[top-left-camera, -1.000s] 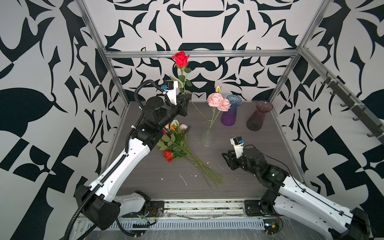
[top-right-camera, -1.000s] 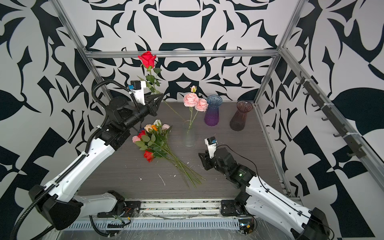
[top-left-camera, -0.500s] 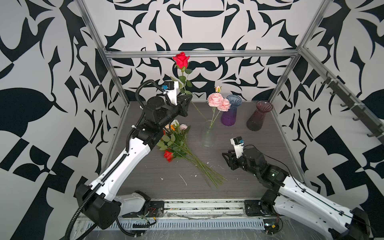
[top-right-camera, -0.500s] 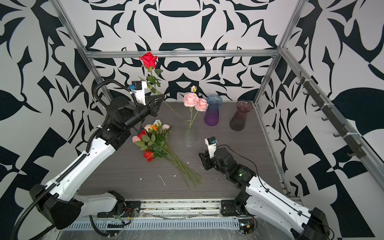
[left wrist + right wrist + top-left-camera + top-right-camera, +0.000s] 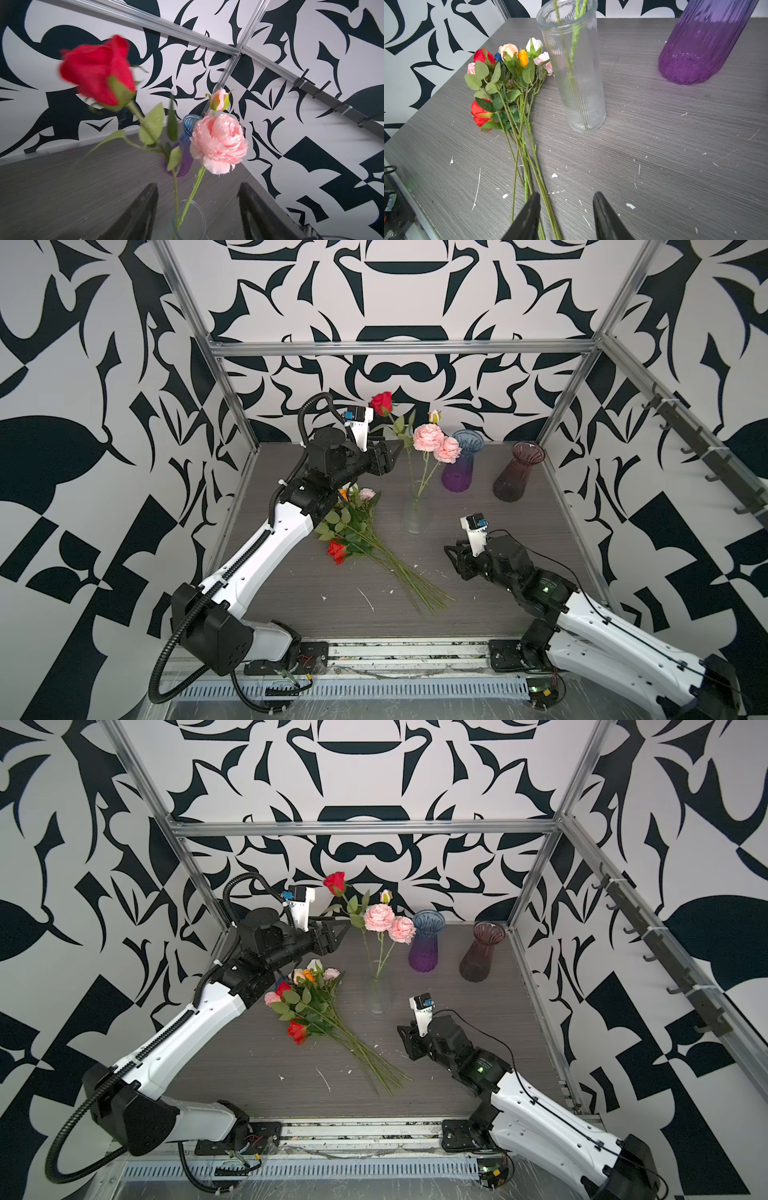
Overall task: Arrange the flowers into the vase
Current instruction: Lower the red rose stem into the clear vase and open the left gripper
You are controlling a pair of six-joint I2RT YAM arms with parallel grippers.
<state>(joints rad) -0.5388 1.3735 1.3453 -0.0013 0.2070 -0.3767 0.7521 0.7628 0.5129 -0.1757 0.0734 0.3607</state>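
Note:
The clear ribbed vase (image 5: 415, 516) (image 5: 378, 996) (image 5: 575, 72) stands mid-table and holds a pink ruffled bloom stem (image 5: 428, 437) (image 5: 220, 143) and a red rose (image 5: 381, 402) (image 5: 335, 882) (image 5: 97, 68). The rose's stem runs down into the vase mouth (image 5: 188, 218). My left gripper (image 5: 392, 454) (image 5: 338, 932) (image 5: 198, 185) hovers open just left of those stems and above the vase, touching neither. The other flowers (image 5: 353, 526) (image 5: 307, 1002) (image 5: 504, 83) lie bunched on the table left of the vase. My right gripper (image 5: 451, 553) (image 5: 566, 195) is open and empty, low over the stem ends.
A purple vase (image 5: 459, 464) (image 5: 699, 41) and a maroon vase (image 5: 517, 472) (image 5: 482, 952) stand behind and to the right of the clear one. Patterned walls and a metal frame enclose the grey table (image 5: 478, 614). White flecks dot its surface.
My left gripper has opened and let go of the red rose. The rose has dropped lower and tilted right, with its stem in the clear vase. The right arm has not moved.

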